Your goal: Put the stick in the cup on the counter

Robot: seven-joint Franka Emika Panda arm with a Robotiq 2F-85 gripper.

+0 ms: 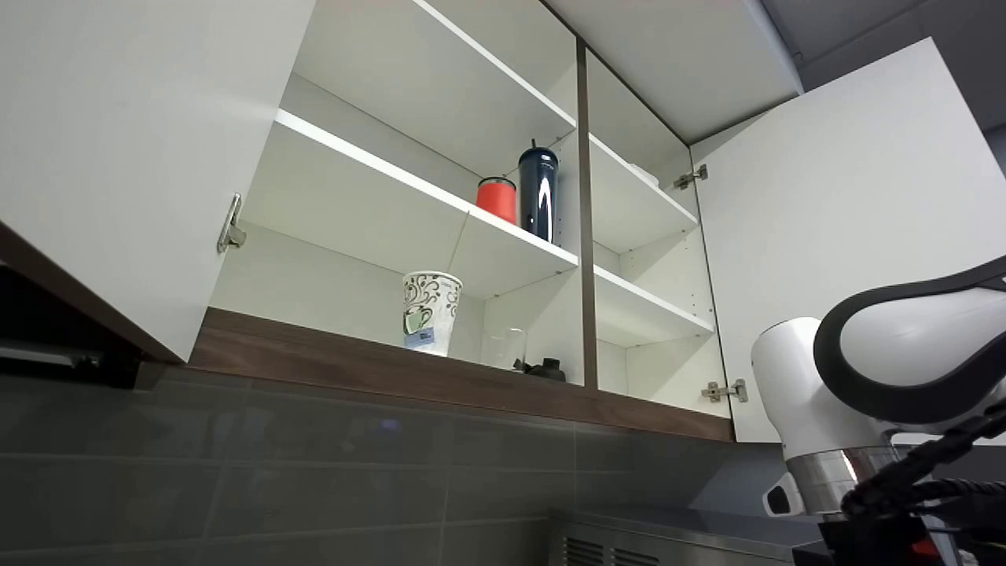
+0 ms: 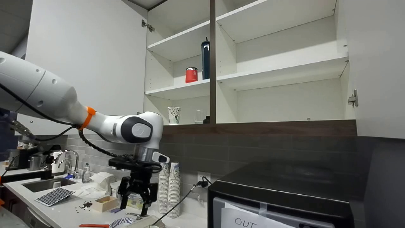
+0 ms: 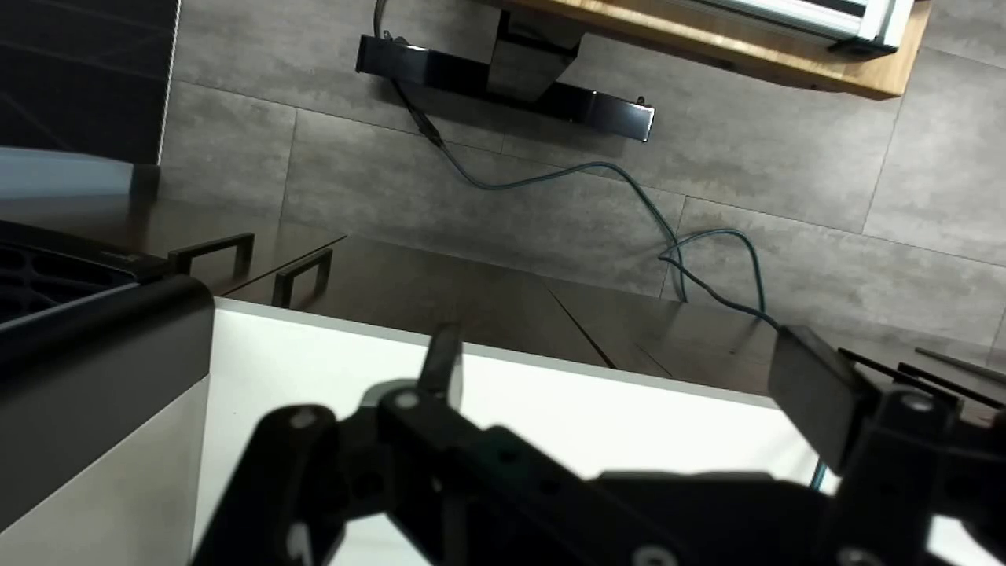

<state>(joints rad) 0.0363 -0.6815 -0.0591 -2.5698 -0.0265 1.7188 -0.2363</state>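
Leaning from cup (image 1: 431,314) toward one o'clock in an exterior view: stick (image 1: 459,240). Gripper (image 2: 134,209) empty, fingers (image 3: 813,397) wide apart.

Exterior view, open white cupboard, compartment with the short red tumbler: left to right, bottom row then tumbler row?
In an exterior view, bottom row: white paper cup with dark scroll pattern, a thin pale stick rising from it → clear drinking glass → small black object. Row above: red tumbler → tall dark blue bottle.
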